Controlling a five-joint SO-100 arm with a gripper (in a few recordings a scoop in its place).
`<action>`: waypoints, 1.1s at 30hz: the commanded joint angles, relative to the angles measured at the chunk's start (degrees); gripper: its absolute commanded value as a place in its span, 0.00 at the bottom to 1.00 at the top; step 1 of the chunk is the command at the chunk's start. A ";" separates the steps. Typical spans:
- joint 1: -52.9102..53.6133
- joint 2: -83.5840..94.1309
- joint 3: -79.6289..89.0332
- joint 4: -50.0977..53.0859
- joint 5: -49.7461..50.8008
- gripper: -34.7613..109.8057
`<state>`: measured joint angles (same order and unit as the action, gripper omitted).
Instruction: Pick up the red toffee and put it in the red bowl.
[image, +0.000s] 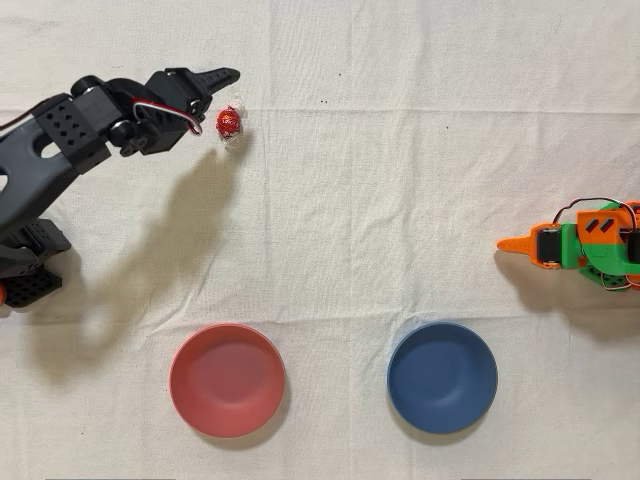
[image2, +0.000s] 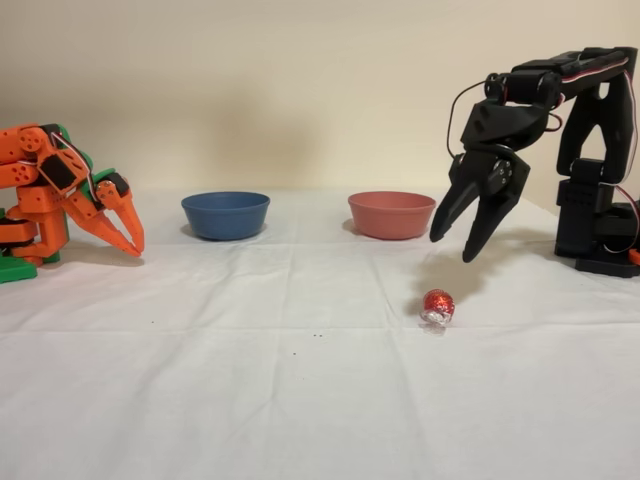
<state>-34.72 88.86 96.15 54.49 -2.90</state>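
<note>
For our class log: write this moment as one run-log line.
phase: approach | hand: open, above toffee, not touching | toffee: on cloth | red bowl: empty | next: lower and grasp

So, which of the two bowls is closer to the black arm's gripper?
The red bowl. In the overhead view it lies left, on the gripper's side; the blue bowl lies further right, towards the idle orange arm.
</note>
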 joint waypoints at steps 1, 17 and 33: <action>-0.26 2.02 2.99 -2.37 -2.20 0.49; 1.32 -1.85 8.53 -12.39 -4.92 0.48; 1.93 -8.96 7.47 -17.49 -5.36 0.48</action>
<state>-32.87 78.93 105.47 37.62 -7.91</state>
